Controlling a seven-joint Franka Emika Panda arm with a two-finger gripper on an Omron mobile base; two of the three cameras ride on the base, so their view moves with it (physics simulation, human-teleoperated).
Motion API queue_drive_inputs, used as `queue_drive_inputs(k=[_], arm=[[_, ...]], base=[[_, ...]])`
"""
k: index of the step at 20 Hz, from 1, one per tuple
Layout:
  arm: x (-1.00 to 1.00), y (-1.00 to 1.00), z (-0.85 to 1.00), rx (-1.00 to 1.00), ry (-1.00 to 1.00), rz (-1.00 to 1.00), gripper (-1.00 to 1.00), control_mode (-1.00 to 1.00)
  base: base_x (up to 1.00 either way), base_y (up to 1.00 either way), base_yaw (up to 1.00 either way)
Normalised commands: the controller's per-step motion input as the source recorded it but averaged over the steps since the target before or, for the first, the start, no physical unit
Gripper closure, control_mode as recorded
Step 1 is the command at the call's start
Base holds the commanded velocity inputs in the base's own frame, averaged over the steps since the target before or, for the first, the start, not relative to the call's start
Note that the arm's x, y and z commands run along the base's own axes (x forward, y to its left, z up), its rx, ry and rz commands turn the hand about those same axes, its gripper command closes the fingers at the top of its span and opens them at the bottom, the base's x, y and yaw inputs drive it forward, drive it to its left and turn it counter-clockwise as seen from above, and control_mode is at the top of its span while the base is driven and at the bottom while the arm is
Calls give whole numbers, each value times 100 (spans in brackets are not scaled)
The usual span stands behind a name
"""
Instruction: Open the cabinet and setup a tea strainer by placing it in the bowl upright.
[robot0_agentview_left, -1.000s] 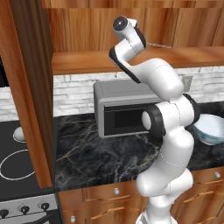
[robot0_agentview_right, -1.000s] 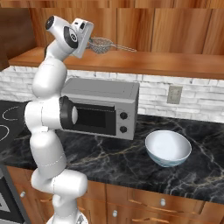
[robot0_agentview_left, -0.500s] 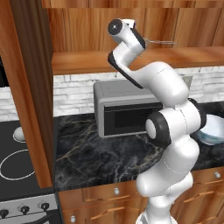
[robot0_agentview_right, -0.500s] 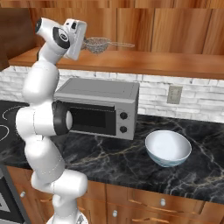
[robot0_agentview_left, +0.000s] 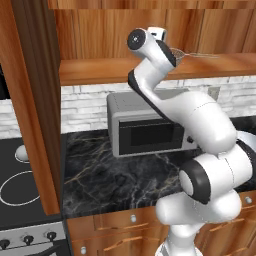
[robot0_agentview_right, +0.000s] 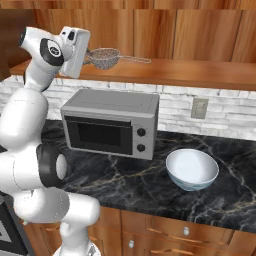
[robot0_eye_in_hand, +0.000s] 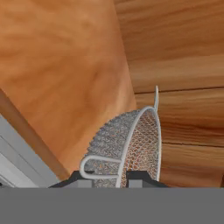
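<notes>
My gripper (robot0_agentview_right: 89, 56) is shut on the rim of the tea strainer (robot0_agentview_right: 105, 57), a small grey mesh basket with a thin wire handle pointing right. It hangs just above the plain wood shelf (robot0_agentview_right: 190, 73) of the open cabinet (robot0_agentview_left: 30, 100). In the hand view the tea strainer (robot0_eye_in_hand: 127, 140) stands on edge between the fingertips (robot0_eye_in_hand: 141, 176), with the gripper (robot0_eye_in_hand: 116, 179) clamped on its rim. From the left base view the tea strainer (robot0_agentview_left: 181, 52) pokes out behind the hand. The white bowl (robot0_agentview_right: 192, 169) sits empty on the black counter, right of the microwave.
A grey microwave (robot0_agentview_right: 111, 122) stands on the marble counter (robot0_agentview_right: 120, 175) under the shelf. The open cabinet door (robot0_agentview_left: 31, 110) hangs at the left beside a black stovetop (robot0_agentview_left: 20, 187). A wall socket (robot0_agentview_right: 199, 108) is behind the bowl. Drawer fronts run below the counter.
The hand has drawn the strainer slightly left and lower along the shelf, and the arm's elbow has swung with it. The grip stays shut; the bowl has not moved.
</notes>
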Motion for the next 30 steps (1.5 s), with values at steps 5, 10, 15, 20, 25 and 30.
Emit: queue_drive_inputs(k=[5, 10, 15, 20, 25, 30], arm=[[-100, -35, 0, 0, 0, -9, 100, -100], [-100, -39, 4, 4, 0, -15, 100, -100], [-82, -40, 3, 6, 3, -26, 100, -100], [-80, -46, -18, 2, 1, -31, 100, -100], [-31, -53, -44, 0, 0, -18, 100, -100], [0, -82, -39, 2, 3, -3, 100, -100]], base=[[0, 0, 0], [0, 0, 0], [0, 0, 0], [0, 0, 0], [0, 0, 0], [0, 0, 0]])
